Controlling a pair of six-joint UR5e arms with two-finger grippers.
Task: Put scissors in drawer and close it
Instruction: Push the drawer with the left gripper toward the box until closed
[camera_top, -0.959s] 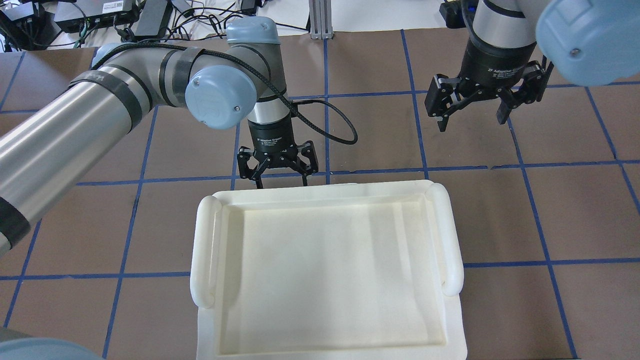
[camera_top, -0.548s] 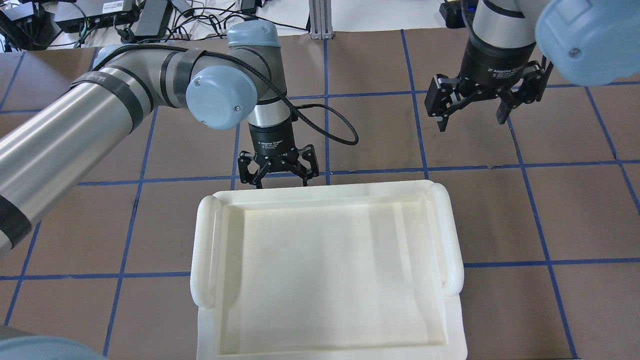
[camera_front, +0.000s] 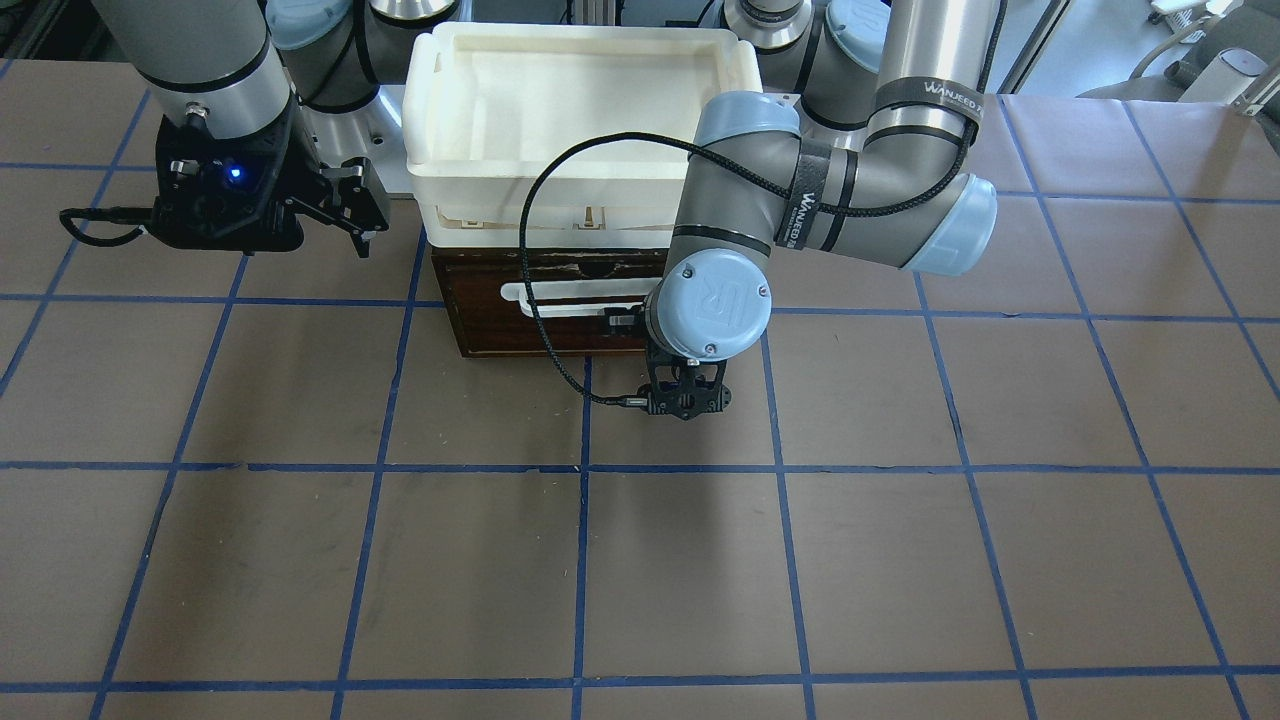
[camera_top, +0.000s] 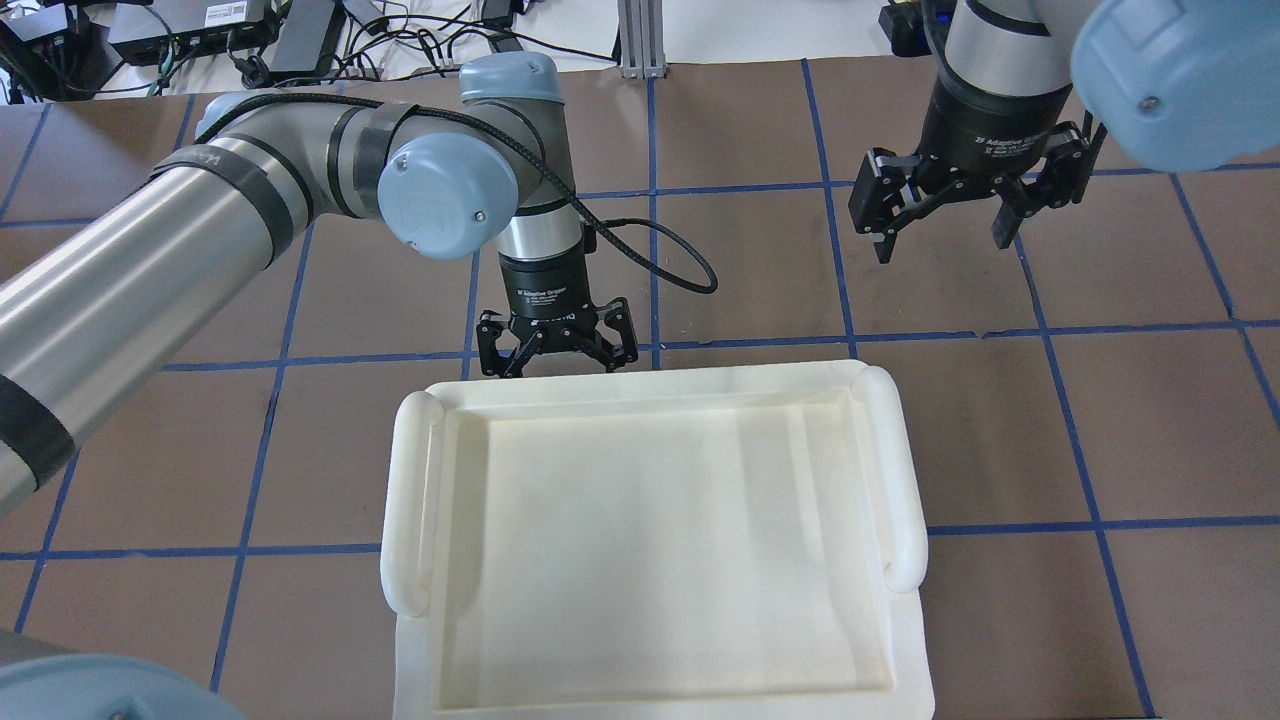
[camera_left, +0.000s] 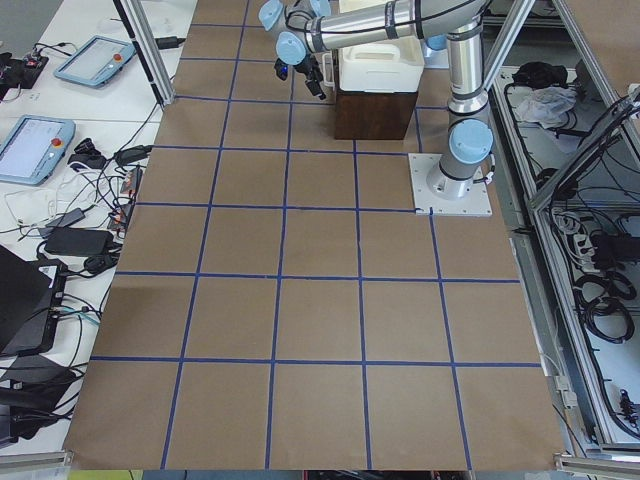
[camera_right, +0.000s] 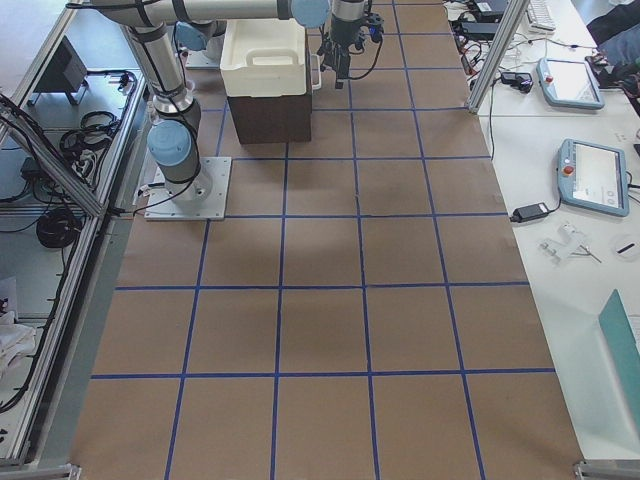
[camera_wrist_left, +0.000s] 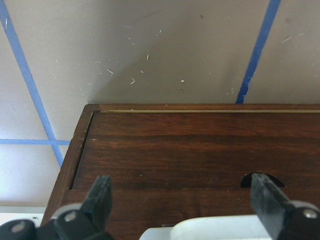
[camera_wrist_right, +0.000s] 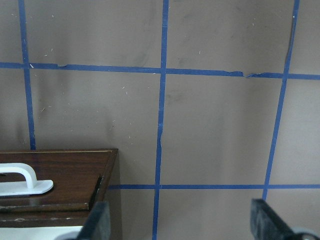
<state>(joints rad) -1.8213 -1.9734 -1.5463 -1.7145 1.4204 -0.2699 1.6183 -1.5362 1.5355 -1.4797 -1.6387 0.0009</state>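
Noted drawer (camera_front: 480, 325) pushed in flush under white tray (camera_top: 640, 385), on the table's robot side. Found left gripper (camera_top: 558, 368) just beyond its dark front, fingers (camera_wrist_left: 100, 197) spread wide along white bar handle (camera_wrist_left: 210, 234), gripping nothing. Found right gripper (camera_top: 944, 248) well off to robot's right, fingers spread, empty. Cannot tell where scissors lie.

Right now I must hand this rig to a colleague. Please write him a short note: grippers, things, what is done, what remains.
Left gripper: open, empty, at the drawer front by its white handle.
Right gripper: open, empty, above the table off to the drawer's side.
Drawer looks shut. Scissors show in no view, nor in the white tray on top; possibly inside.
Left to do: confirm the scissors are in, then pull both arms back.
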